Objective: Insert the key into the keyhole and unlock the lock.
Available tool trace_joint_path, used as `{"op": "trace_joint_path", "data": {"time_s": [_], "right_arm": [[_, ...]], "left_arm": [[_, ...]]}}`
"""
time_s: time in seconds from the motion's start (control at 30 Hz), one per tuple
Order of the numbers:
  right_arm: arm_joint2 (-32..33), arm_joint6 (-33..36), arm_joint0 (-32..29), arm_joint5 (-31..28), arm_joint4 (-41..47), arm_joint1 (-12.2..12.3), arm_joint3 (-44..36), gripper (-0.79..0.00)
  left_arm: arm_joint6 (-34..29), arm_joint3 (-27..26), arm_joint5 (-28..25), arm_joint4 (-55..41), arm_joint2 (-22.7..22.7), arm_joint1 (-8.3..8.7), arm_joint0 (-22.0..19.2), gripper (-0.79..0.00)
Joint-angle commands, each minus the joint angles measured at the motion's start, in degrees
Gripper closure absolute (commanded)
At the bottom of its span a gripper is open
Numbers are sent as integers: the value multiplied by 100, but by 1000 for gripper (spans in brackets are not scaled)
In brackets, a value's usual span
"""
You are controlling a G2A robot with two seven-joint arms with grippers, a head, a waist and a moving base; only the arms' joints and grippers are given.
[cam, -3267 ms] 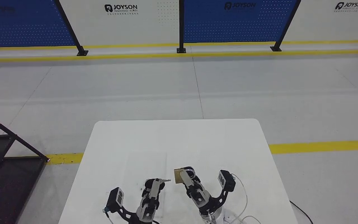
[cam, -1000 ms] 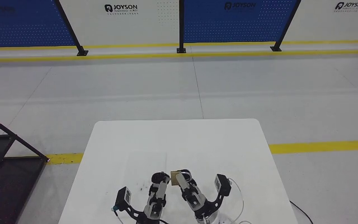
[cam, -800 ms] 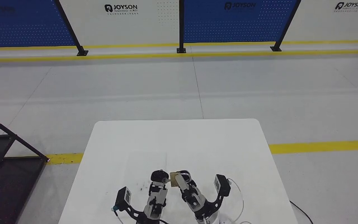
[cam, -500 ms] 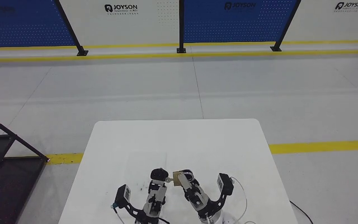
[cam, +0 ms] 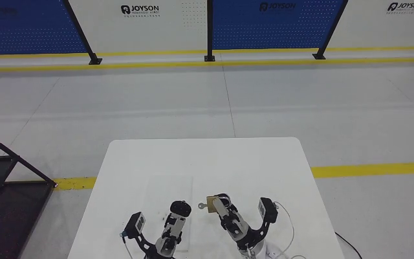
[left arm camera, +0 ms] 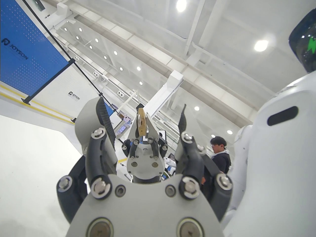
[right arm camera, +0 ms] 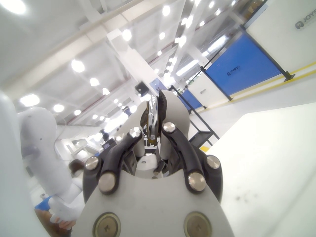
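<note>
Right gripper [right arm camera: 155, 103] is clamped tight on the lock [right arm camera: 151, 122], with the shackle pinched between both fingers and the brass body out past the fingertips. The lock is held up above the near part of the white worktop [cam: 259, 168], roughly mid-width. In the top view the key [cam: 202, 206] sticks out of the lock's side, pointing at the left gripper [cam: 175, 208]. It looks seated in the keyhole, but it's too small to judge how deep. Left gripper is wide open and has hold of nothing, fingers [left arm camera: 102, 117] spread apart. There's a small gap between the left gripper and the key, no contact. Left wrist view sees the lock edge-on, framed between its own fingers. Can't tell if the shackle is released.
</note>
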Motion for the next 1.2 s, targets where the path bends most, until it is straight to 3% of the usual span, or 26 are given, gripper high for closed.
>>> {"op": "trace_joint_path", "data": {"time_s": [0.0, 0.1, 0.3, 0.57, 0.87, 0.9, 0.93, 1.17], "right_arm": [[7, 90, -9, 18, 23, 7, -21, 0], [3, 266, -7, 53, 30, 17, -35, 0], [-3, 514, -13, 130, 65, 33, -92, 0], [-18, 604, -51, 182, 66, 42, -139, 0], [-34, 668, -64, 228, 85, 49, -167, 0], [-35, 668, -65, 230, 85, 49, -169, 0], [-36, 670, -67, 236, 89, 50, -167, 0], [-36, 707, -67, 264, 95, 56, -179, 0]], "left_arm": [[-332, -41, -38, -177, -72, 34, 25, -413], [-795, -90, -90, -402, -88, 79, 35, -372], [-1363, -195, -2, -691, -200, 134, 64, -363], [-1460, -199, 230, -590, -205, 112, 18, -323], [-1343, -200, 340, -325, -210, 81, 10, -154], [-1323, -194, 336, -298, -201, 77, 12, -123], [-1310, -184, 341, -270, -199, 74, 9, 0], [-1220, -163, 427, -102, -190, 55, 7, 0]]}}
